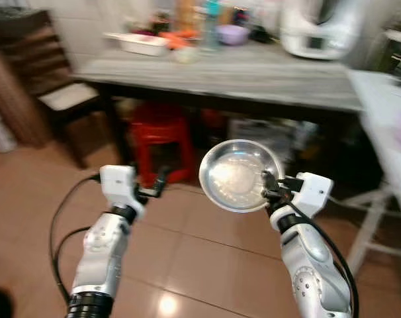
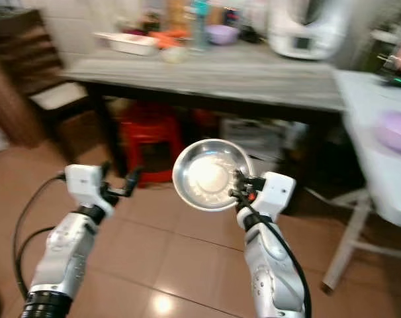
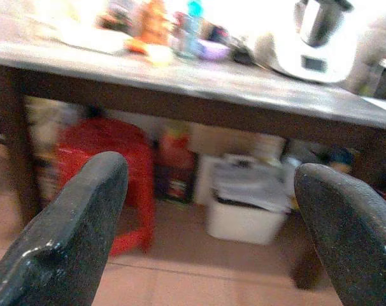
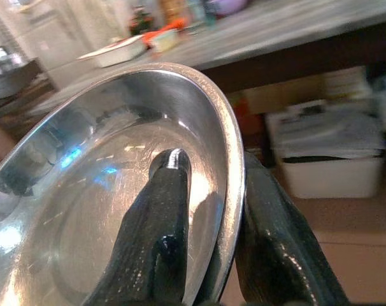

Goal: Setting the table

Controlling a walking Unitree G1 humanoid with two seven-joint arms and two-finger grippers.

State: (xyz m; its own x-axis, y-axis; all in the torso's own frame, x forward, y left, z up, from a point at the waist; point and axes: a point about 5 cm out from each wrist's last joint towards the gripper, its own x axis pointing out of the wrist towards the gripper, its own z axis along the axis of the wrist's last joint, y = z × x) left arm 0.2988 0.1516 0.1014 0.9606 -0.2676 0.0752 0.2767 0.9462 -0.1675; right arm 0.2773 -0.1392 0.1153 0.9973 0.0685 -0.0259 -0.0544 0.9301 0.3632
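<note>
A shiny steel bowl (image 1: pixel 239 175) is held up in front of me, its hollow facing me. My right gripper (image 1: pixel 269 188) is shut on the bowl's rim: in the right wrist view one finger (image 4: pixel 158 236) lies inside the bowl (image 4: pixel 85 191) and the other presses the outside. My left gripper (image 1: pixel 158 183) is raised at the same height to the bowl's left, open and holding nothing; its two fingers (image 3: pixel 65 236) stand wide apart in the left wrist view. A grey wooden table (image 1: pixel 253 76) stands ahead.
On the table sit a white tray (image 1: pixel 139 43), a purple bowl (image 1: pixel 232 33), bottles and a white appliance (image 1: pixel 316 30). Under it are a red stool (image 1: pixel 159 136) and a white bin (image 3: pixel 244 210). A chair (image 1: pixel 51 86) stands left, a white table (image 1: pixel 386 126) right. Tiled floor below.
</note>
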